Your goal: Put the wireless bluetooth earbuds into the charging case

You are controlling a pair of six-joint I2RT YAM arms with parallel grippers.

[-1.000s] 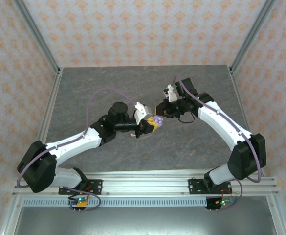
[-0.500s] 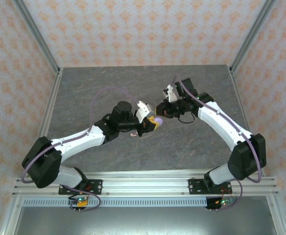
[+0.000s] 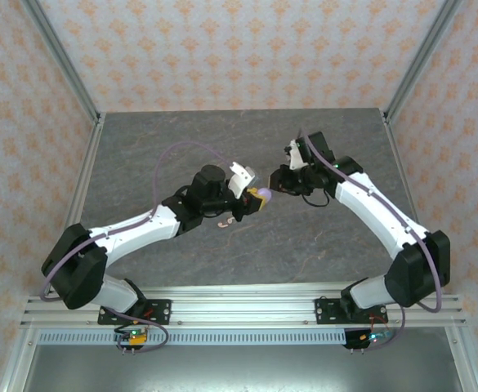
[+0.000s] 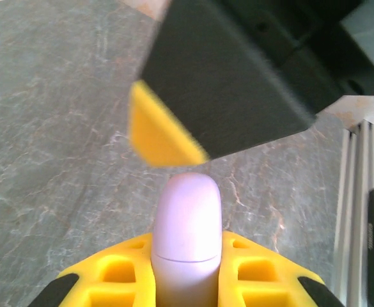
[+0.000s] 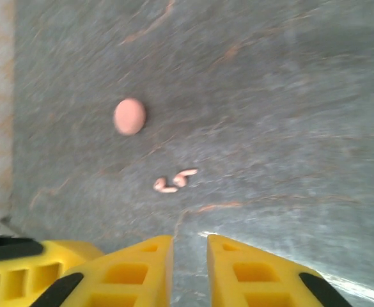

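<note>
From above, the left claw (image 3: pixel 259 198) is clenched on a lilac case (image 3: pixel 263 195) held up over the middle of the bench (image 3: pixel 304 245), and the right claw (image 3: pixel 278 181) hangs just beside it, the two tips nearly meeting. At the left wrist, that lilac case (image 4: pixel 187 236) stands upright between the yellow fingers, rounded end outward. A fine seam runs across it and the lid looks closed, so the lilac half of the job seems finished; what lies inside I cannot tell. One finger (image 4: pixel 225 83) of the right claw looms close above it, apart from it. At the right wrist, the right claw (image 5: pixel 190 262) is slightly parted and grasps nothing. Below it on the bench lie the pale pink earbuds (image 5: pixel 174 181), close together, near a round pink case (image 5: pixel 130 116). The next move probably calls for parking the lilac case, then a fine pinch on one tiny bud without nudging its neighbour. The left arm, reaching across the middle, may crowd that approach.
</note>
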